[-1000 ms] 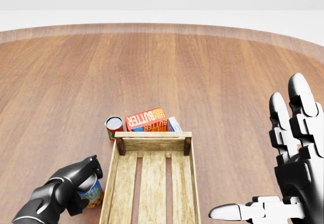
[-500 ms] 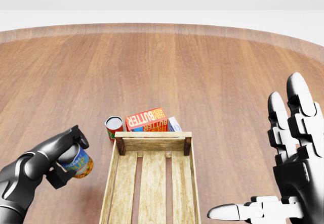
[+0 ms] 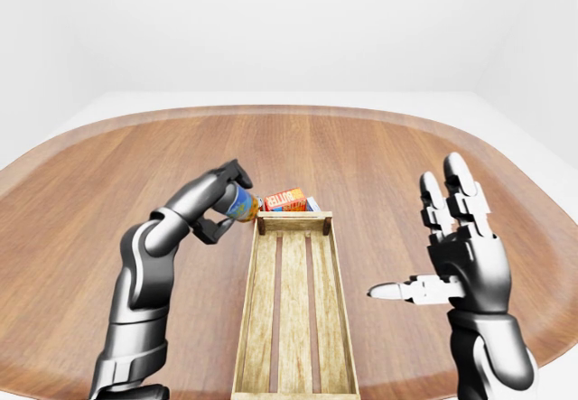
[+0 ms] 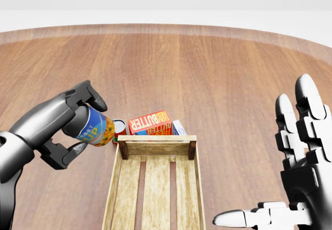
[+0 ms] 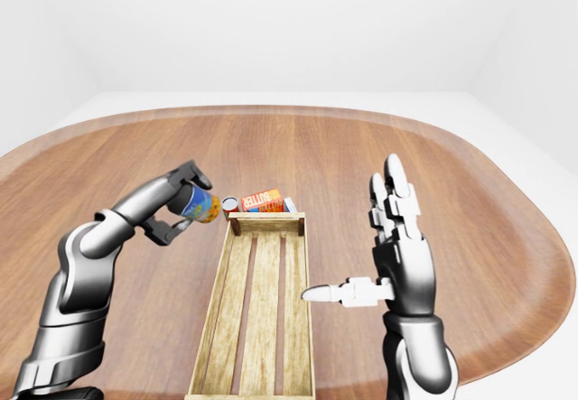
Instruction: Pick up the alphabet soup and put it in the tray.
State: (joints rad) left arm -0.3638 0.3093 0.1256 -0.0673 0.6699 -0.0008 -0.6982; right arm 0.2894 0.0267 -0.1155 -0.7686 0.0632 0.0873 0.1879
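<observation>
nearest, the white right hand [image 4: 295,188] stands with fingers spread, beside the slatted wooden tray [image 4: 154,188]. the dark left hand [image 4: 72,129] pinches the tilted blue-and-orange alphabet soup can [image 4: 94,127] in the air, left of the tray's top corner, near the orange butter box [image 4: 150,122].

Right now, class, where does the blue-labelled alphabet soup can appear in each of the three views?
Left-eye view: blue-labelled alphabet soup can, left of centre, gripped in the left hand.
Head view: centre-left, tilted.
Right-eye view: left of centre.
Shared landmark: the slatted wooden tray; the can is off its top-left corner in every view.
</observation>
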